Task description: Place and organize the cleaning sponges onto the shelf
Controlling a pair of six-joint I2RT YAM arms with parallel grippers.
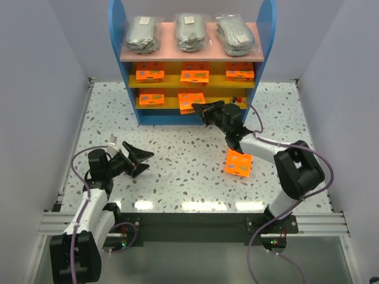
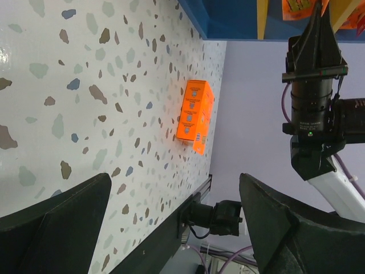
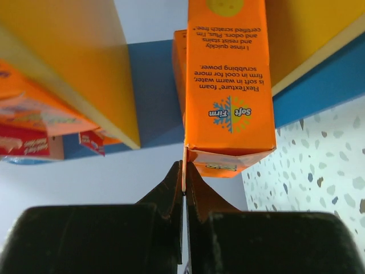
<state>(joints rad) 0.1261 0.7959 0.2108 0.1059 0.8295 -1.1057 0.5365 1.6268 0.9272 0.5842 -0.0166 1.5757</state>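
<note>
The shelf (image 1: 115,35) stands at the back, with three bags of grey scrub pads (image 1: 190,32) on its pink top board. Three orange packets (image 1: 195,75) lie on the middle yellow board and one (image 1: 151,97) lies at the left of the lower board. My right gripper (image 1: 199,110) is shut on the thin end flap of another orange packet (image 1: 190,100) at the middle of the lower board; the right wrist view shows the gripper (image 3: 184,171) pinching that packet (image 3: 225,85). One more orange packet (image 1: 238,163) lies on the table, also in the left wrist view (image 2: 194,117). My left gripper (image 1: 140,158) is open and empty (image 2: 171,228).
The speckled table (image 1: 177,154) has white walls on both sides. A small red plug is on the cable of the right arm. The right arm (image 2: 313,85) reaches over the table toward the shelf. A yellow board (image 3: 68,57) is close on the left of the held packet.
</note>
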